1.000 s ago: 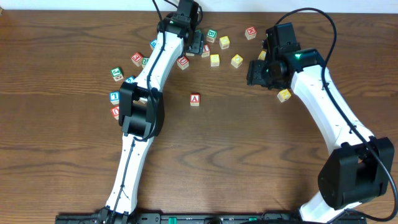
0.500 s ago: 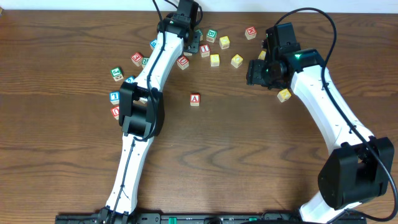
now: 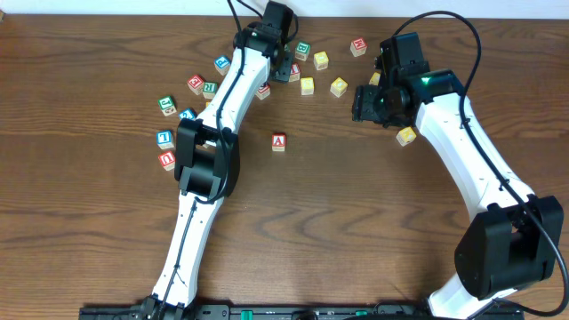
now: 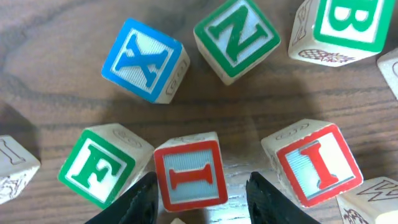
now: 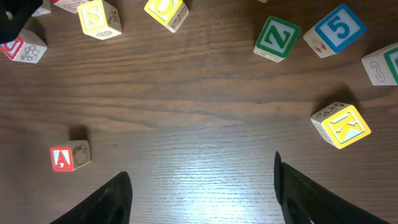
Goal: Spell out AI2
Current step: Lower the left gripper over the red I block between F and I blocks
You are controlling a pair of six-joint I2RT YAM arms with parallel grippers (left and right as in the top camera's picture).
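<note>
Left fingers (image 4: 142,200) stand open astride the red I block (image 4: 188,172), its white sides just beside them. A green F block (image 4: 99,171) crowds one side and a second I block (image 4: 317,163) sits near the other. Right fingers (image 5: 298,193) gape wide and empty over bare desk (image 5: 199,124), the A and yellow K blocks nearby.

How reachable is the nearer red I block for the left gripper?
Probably yes: the left gripper, open, straddles the red I block. The green F block and the other I block sit close beside it and may get nudged.
</note>
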